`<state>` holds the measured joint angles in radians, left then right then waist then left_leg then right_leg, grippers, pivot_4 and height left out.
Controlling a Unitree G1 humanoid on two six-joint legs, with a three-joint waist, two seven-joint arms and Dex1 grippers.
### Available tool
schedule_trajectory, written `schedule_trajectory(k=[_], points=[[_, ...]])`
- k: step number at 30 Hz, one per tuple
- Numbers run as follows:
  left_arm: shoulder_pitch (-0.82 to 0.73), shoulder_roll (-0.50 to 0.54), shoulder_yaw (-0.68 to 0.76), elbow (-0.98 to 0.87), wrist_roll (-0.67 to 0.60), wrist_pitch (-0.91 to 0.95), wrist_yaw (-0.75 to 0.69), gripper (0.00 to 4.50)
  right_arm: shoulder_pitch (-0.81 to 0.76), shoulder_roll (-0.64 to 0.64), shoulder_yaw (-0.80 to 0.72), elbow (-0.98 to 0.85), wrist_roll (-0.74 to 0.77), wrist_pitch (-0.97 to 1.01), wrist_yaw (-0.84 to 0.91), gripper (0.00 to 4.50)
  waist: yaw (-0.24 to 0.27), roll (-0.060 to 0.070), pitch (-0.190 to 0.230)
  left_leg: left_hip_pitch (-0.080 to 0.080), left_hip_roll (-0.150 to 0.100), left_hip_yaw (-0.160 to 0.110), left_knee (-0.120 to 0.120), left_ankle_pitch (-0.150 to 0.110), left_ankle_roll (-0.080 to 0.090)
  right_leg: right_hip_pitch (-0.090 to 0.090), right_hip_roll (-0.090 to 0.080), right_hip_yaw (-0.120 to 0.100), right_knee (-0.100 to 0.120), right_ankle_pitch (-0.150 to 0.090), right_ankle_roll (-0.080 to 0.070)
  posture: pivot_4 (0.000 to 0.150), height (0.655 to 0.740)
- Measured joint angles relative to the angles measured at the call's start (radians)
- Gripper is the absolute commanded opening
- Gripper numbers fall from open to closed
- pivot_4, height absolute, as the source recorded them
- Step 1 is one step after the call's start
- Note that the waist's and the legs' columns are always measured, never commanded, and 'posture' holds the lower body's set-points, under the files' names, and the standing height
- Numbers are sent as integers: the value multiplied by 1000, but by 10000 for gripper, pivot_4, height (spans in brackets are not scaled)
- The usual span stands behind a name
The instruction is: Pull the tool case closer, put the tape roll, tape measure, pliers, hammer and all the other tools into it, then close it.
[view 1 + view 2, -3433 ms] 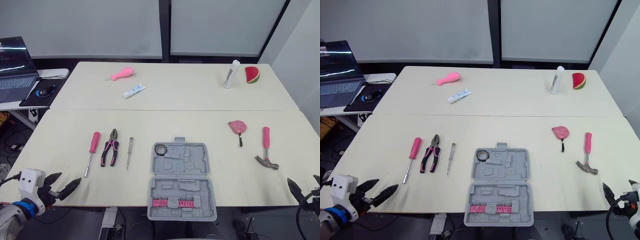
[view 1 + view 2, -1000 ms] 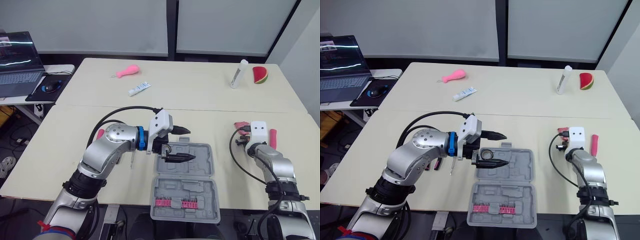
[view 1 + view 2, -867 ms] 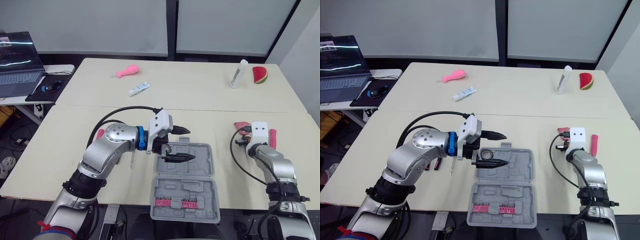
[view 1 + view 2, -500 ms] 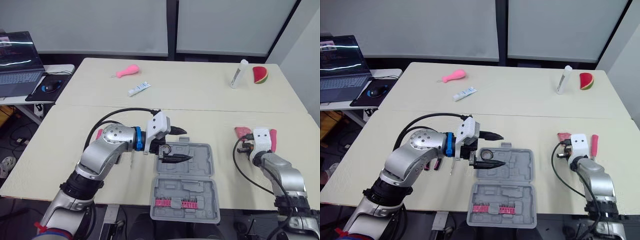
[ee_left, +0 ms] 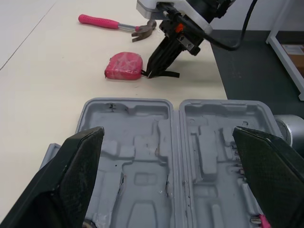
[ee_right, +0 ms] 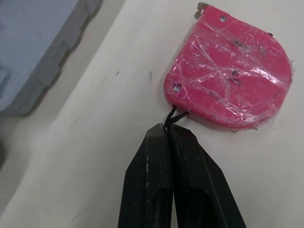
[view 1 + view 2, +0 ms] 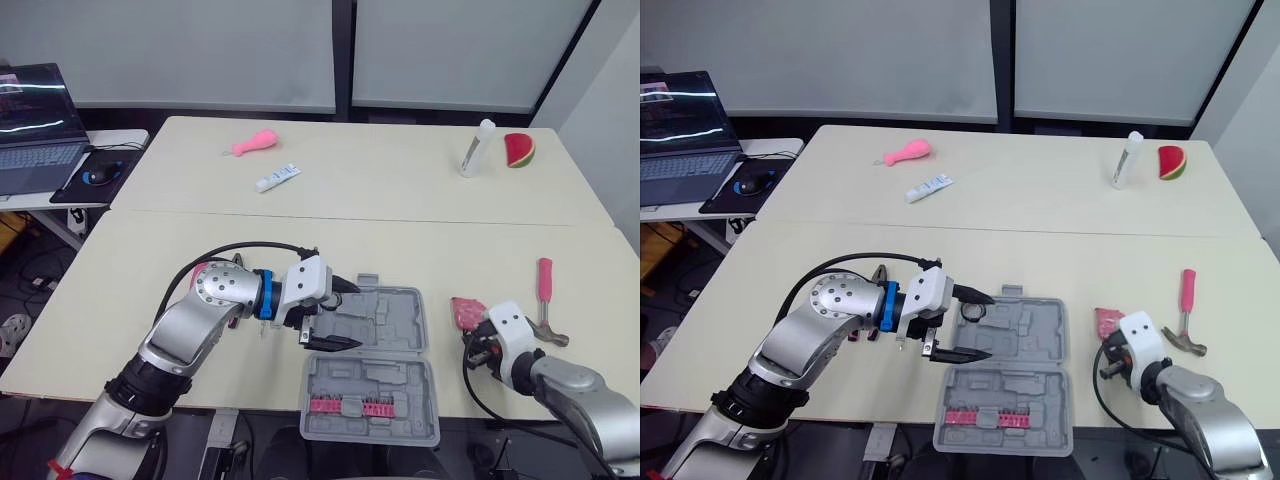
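The right gripper (image 6: 167, 127) is seen with its two fingers pressed tightly together, and the thin black cord of the tape measure (image 6: 232, 90) is pinched between their tips. The pink tape measure lies flat on the table (image 7: 150, 260), just to the right of the tool case (image 7: 385, 310) and apart from it. The hammer (image 7: 543, 300), with its pink handle, lies on the table further right of the case, beyond the tape measure.

The left gripper (image 7: 352, 317) is held wide open and nothing is gripped by it. Its fingers are spread over the left part of the open case, one fingertip above the far left corner and the other above the hinge line between the two halves. The case is not touched by them.

The grey case lies open and flat at the near edge of the table, its handle pointing away. The black tape roll (image 7: 972, 311) is seen in the far left pocket of the case, and a row of pink bits (image 7: 350, 406) sits in the near half. The remaining moulded pockets hold no tools.

Left of the case, the tools there are largely hidden by the left arm.

Well beyond the case, on the far table, are found a pink balloon-shaped toy (image 7: 250, 146), a small tube (image 7: 277, 178), a white bottle (image 7: 472, 148) and a watermelon slice (image 7: 518, 150).
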<state>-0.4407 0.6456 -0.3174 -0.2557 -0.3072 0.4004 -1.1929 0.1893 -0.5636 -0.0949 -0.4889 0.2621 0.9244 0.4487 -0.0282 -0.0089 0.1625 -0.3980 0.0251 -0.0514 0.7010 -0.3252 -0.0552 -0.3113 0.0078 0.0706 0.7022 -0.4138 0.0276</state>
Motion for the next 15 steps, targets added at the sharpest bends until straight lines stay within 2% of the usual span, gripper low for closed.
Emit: schedule_trajectory(k=[15], points=[[23, 21, 0, -11, 1, -17, -50, 45000, 189, 12, -9, -159, 37, 35, -16, 186, 2, 0, 0, 0, 0, -1, -1, 0, 0, 1, 0, 0, -2, 0, 0, 1500, 7400]])
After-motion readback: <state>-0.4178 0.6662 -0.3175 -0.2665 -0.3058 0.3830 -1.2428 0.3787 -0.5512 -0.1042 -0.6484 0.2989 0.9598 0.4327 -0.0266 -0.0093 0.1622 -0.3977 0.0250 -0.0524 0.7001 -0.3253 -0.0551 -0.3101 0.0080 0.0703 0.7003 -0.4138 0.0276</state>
